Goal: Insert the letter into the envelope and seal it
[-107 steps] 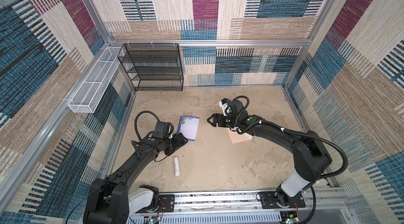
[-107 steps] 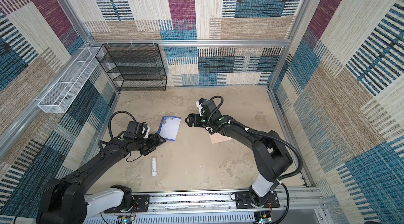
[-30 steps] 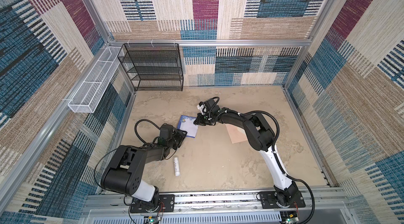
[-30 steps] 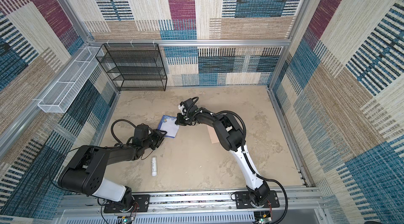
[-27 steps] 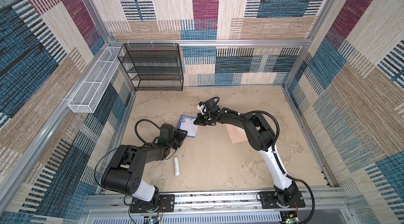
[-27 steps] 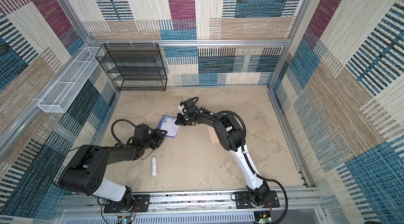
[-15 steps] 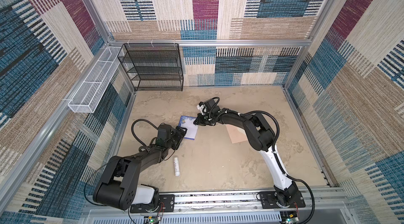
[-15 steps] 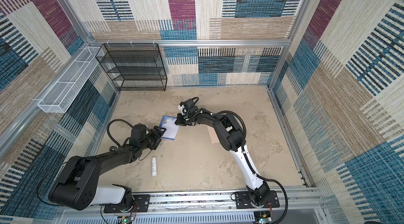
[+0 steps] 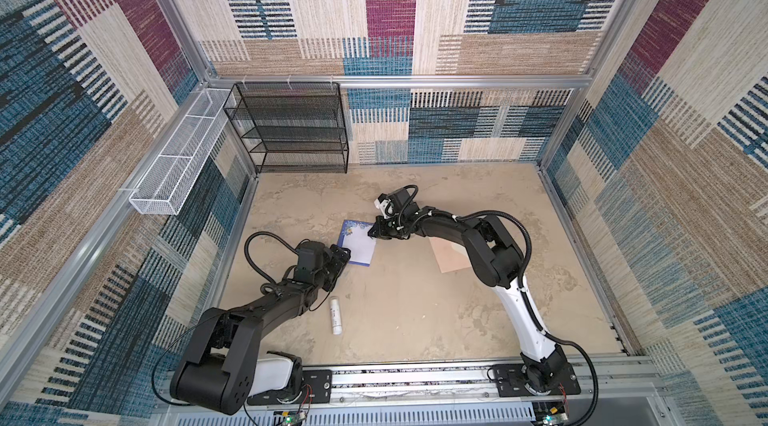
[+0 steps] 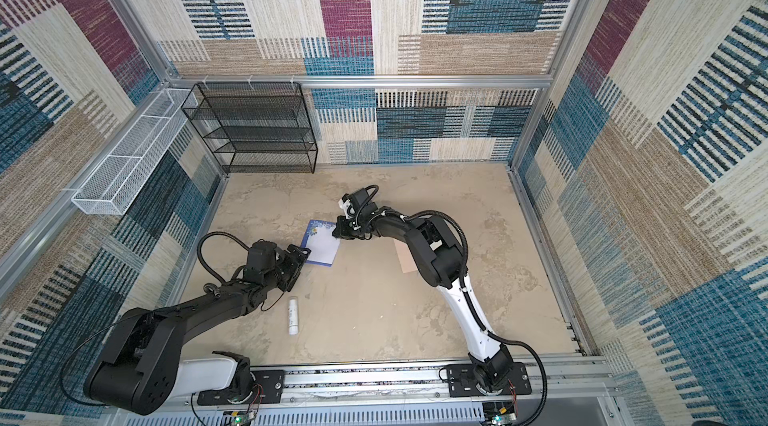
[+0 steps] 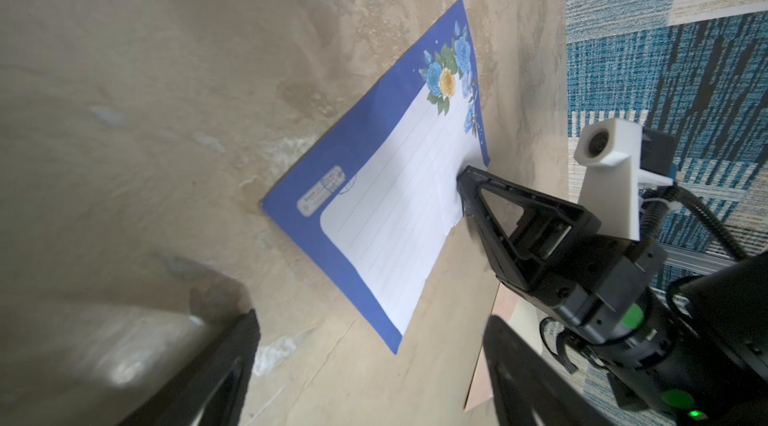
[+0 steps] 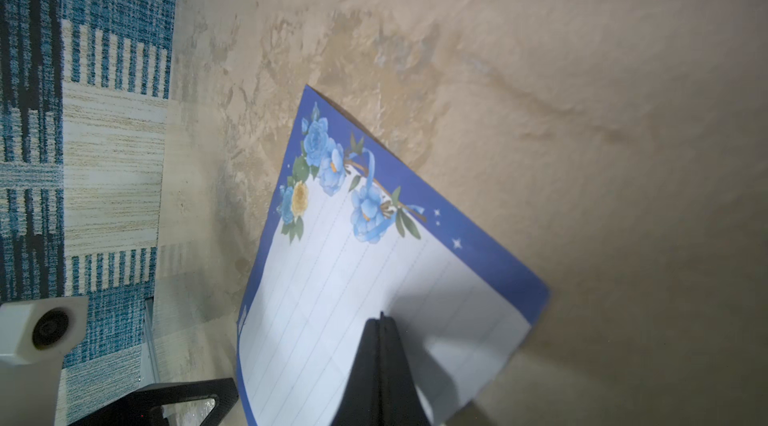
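Hovering with jaws apart, left gripper (image 9: 340, 262) sits just beside the near corner of the letter (image 9: 357, 248) and could snag it. Right gripper (image 9: 372, 232), jaws together, seems to nip the sheet's right edge, so the thin paper may crease, tear or slip. Envelope (image 9: 451, 257) lies well right, partly under that arm. The letter's face is up and its flowered end points to the back wall. Long axis runs near-far, slightly slanted.
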You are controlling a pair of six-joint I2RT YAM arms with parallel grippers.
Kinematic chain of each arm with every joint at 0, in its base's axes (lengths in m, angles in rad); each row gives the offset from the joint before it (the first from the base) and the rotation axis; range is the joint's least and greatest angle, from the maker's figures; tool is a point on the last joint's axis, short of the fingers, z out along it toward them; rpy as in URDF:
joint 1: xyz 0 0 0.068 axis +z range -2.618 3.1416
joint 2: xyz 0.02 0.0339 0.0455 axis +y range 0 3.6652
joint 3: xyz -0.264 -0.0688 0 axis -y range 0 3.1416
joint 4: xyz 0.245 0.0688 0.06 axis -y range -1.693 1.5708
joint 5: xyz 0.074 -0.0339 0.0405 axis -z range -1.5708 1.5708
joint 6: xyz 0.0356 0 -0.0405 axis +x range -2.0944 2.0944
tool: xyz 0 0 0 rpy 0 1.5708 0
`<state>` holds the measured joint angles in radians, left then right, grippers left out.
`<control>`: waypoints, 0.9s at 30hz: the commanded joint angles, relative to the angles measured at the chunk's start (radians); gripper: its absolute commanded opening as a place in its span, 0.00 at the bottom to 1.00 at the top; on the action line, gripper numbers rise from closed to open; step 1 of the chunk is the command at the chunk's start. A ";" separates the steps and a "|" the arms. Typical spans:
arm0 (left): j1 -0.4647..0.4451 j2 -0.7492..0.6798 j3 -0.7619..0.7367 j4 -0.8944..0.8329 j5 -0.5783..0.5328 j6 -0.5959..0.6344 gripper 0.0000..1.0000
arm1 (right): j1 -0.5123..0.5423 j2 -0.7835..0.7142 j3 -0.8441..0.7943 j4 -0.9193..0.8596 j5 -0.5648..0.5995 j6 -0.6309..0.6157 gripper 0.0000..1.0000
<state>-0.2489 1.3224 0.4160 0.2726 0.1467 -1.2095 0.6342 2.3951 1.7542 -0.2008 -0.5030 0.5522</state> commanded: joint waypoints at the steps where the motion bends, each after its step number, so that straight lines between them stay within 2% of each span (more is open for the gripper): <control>1: 0.000 0.020 -0.007 0.034 -0.021 -0.044 0.87 | 0.002 0.004 -0.006 -0.080 0.014 0.012 0.00; 6: -0.020 0.058 -0.013 0.101 -0.035 -0.088 0.85 | 0.002 0.007 -0.002 -0.080 0.014 0.015 0.00; 17: -0.087 0.045 -0.052 0.141 -0.167 -0.168 0.80 | 0.000 0.013 0.002 -0.077 0.012 0.015 0.00; 27: -0.100 0.121 -0.032 0.218 -0.191 -0.200 0.74 | 0.001 0.015 0.005 -0.078 0.009 0.015 0.00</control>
<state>-0.3473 1.4227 0.3820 0.4900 -0.0132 -1.3853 0.6327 2.3989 1.7603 -0.2035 -0.5129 0.5598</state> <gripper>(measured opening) 0.749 0.049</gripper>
